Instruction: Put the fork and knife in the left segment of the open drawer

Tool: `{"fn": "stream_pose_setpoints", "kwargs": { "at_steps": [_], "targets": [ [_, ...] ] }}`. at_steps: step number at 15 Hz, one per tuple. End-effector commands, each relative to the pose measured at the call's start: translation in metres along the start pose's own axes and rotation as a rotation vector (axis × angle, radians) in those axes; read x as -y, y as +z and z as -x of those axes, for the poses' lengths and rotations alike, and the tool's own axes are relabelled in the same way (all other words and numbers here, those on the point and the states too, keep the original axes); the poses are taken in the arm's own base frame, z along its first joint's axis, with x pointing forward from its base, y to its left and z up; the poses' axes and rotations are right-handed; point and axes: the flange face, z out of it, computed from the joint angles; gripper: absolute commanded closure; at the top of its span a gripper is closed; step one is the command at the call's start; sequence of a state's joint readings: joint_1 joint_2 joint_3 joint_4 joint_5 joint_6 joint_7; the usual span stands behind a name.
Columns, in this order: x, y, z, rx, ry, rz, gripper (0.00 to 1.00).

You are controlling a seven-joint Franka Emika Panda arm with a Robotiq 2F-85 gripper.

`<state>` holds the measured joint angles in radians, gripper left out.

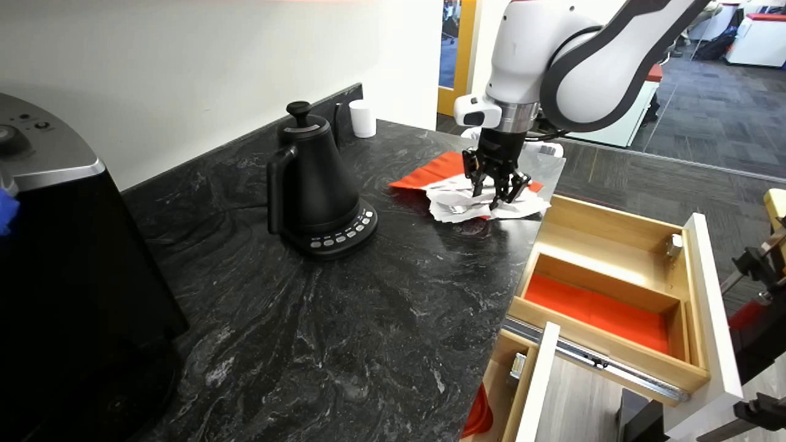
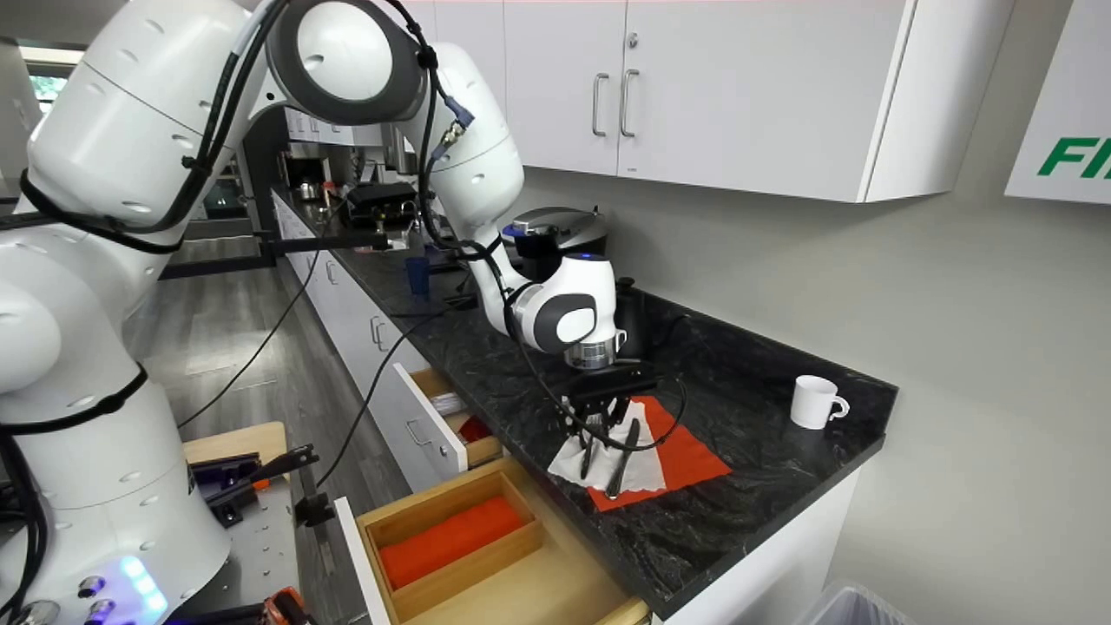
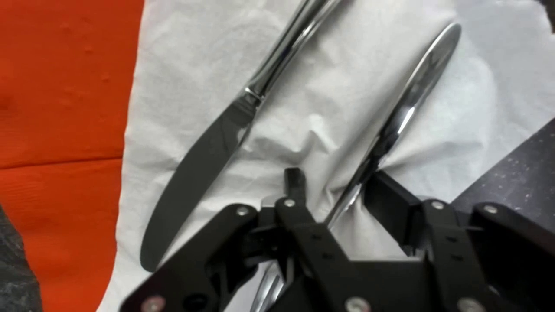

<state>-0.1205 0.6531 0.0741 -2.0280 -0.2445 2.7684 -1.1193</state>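
Observation:
The fork [image 3: 407,104] and the knife [image 3: 195,186] lie apart on a white napkin [image 3: 173,65] on the counter. They also show in an exterior view, fork [image 2: 587,457] and knife [image 2: 623,460]. My gripper [image 3: 334,178] is open and low over the napkin, its fingers on either side of the fork's handle. The right finger is against or very near the handle; the left stands apart from it. The fork's tines are partly hidden by the gripper. The open drawer [image 1: 712,307] stands below the counter edge. Its left segment [image 1: 595,313] has a red-orange floor, also visible in an exterior view [image 2: 451,542].
An orange napkin [image 2: 690,456] lies under the white one. A black kettle [image 1: 319,172] and a white mug [image 2: 814,401] stand on the counter. Another drawer [image 2: 430,425] is partly open beside the first. A black cable [image 2: 673,425] loops around the gripper.

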Motion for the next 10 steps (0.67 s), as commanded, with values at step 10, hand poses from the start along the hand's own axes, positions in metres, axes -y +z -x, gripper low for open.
{"fn": "stream_pose_setpoints", "kwargs": {
  "at_steps": [10],
  "targets": [
    [0.0085, -0.0081, 0.0059, -0.029, -0.037, -0.025, 0.0]
  ]
}}
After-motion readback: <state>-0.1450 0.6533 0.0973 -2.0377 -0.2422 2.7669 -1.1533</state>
